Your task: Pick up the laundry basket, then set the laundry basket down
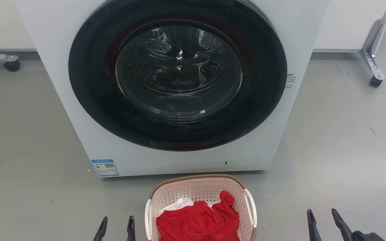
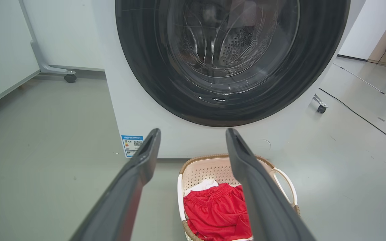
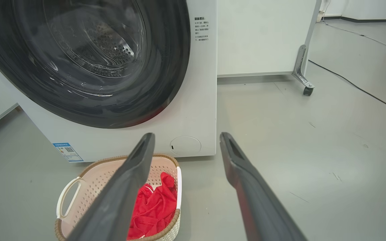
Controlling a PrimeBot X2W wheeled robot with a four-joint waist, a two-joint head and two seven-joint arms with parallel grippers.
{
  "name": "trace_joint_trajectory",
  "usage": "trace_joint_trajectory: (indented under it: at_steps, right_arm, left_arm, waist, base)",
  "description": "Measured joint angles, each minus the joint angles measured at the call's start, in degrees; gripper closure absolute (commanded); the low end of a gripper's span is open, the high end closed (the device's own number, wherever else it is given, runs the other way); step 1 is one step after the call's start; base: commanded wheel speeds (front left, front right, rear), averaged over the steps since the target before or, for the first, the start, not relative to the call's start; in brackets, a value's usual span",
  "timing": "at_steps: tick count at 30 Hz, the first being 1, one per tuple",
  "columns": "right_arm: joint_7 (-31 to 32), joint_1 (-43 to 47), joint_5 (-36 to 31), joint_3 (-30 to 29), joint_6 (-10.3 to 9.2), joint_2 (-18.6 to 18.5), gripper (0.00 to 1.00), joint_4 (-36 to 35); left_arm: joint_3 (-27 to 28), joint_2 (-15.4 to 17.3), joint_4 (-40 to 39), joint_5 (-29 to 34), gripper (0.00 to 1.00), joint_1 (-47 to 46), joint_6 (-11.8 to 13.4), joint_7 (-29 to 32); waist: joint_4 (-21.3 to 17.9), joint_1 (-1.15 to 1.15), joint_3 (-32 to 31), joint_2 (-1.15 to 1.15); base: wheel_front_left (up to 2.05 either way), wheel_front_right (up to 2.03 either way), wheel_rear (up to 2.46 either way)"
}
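Pink-beige and perforated, the laundry basket [image 1: 196, 192] sits on the floor [image 1: 28, 150] just before the washing machine [image 1: 166, 160], holding a red garment [image 1: 196, 224]. The left end effector [image 1: 118, 219] and right end effector [image 1: 321, 212] flank it, fingers apart and empty, seemingly staged for its white side handles [image 1: 250, 207].

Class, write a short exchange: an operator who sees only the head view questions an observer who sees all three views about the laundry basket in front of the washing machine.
Operator: My picture cuts the laundry basket off at the bottom edge. Does its rim carry on round the near end?
Observer: Yes. The right wrist view shows the brown woven rim curving round the near end.
Operator: What is the red garment inside?
Observer: The left wrist view shows a gathered elastic waistband on it, so it looks like shorts.
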Motion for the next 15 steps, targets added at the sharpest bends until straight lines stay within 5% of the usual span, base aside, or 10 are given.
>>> trace_joint_trajectory:
  at_steps: [15]
  right_arm:
    - [0.0,0.3,-1.4,-1.4,0.00,0.4,0.00,-1.6]
  left_arm:
    - [1.3,-0.8,-1.8,2.1,0.00,0.9,0.0,0.0]
  waist:
    - [-0.1,0.00,0.1,0.00]
  base:
    - [0.00,0.00,0.00]
